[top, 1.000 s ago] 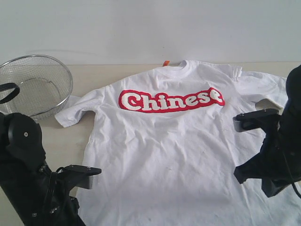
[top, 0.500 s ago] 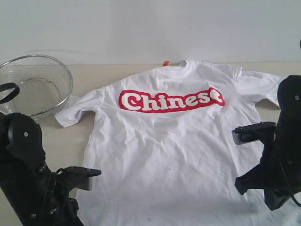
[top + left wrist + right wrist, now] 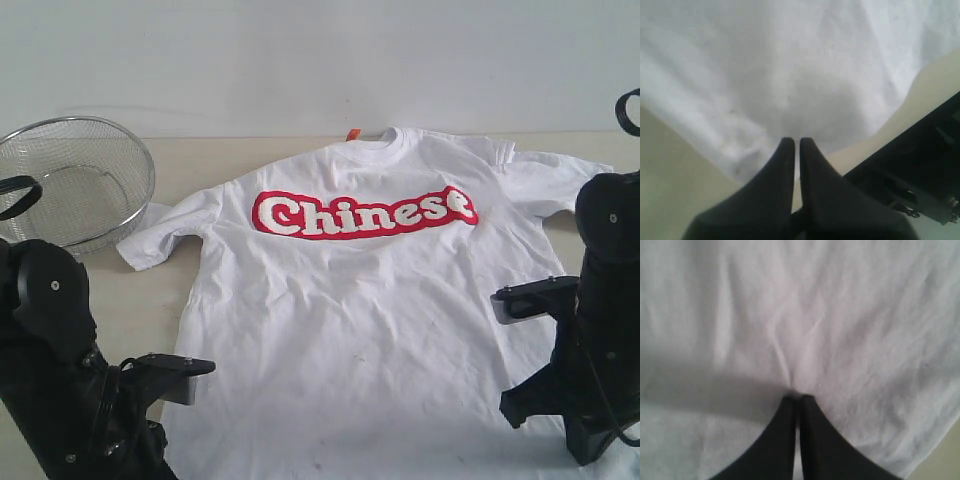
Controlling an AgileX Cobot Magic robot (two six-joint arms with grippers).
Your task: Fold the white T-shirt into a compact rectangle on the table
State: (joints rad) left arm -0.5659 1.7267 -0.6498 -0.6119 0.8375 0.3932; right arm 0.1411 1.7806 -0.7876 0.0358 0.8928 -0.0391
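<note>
Moved: right gripper (image 3: 794, 399), back toward near hem of white T-shirt (image 3: 360, 300).
State, right: clenched, tips touching fabric.
State, left: left gripper (image 3: 796, 141) clenched, tips at hem.

The white T-shirt (image 3: 350, 300) lies on the table (image 3: 140, 300) under the left gripper (image 3: 796, 143) and right gripper (image 3: 799, 399), the basket (image 3: 120, 170) beyond the left one.

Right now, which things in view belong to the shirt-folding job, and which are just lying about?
Part of the job: white short-sleeved T-shirt with red "Chinese" lettering; pale beige wood-grain table; left end effector and right end effector, both shut.
Lying about: round wire-mesh metal basket.
</note>
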